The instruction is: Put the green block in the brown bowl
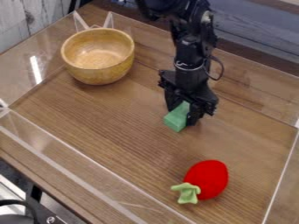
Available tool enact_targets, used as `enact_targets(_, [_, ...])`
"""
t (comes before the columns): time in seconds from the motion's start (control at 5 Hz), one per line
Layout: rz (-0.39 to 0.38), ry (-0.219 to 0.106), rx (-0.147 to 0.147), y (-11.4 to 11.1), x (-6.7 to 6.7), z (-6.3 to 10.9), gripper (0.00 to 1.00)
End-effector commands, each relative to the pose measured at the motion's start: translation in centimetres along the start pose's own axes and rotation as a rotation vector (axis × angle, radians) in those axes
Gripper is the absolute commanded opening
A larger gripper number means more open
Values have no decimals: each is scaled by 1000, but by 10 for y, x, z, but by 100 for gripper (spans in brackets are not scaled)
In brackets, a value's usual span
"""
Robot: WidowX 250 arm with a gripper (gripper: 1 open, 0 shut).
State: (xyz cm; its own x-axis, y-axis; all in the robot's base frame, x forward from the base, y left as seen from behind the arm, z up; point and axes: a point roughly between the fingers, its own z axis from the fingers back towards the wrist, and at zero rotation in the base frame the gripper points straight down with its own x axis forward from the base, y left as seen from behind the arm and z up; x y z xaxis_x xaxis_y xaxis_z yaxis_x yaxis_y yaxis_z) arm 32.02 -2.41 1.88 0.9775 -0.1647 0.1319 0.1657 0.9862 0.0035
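Brown tabletop (pixel 111 127); green block (pixel 177 117), pale mint, partly hidden

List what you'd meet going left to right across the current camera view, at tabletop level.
The brown bowl, then the green block at the gripper, then the red strawberry-like toy.

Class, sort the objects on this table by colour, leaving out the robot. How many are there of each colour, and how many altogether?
Light-brown round wooden bowl: 1
Light-green flat block: 1
Red strawberry-like toy with green leaves: 1
Total: 3
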Motion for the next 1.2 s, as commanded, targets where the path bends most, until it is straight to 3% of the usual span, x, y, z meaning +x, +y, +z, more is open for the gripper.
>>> enact_targets(0.0, [6,-28,-8,-1,7,17,0])
enact_targets(0.4, [31,-28,-21,5,6,38,0])
enact_targets(0.6, [52,-50,-23,10,9,55,0])
enact_targets(0.8, [119,-99,-10,21,19,79,0])
enact_targets(1.0, [191,-127,15,44,25,95,0])
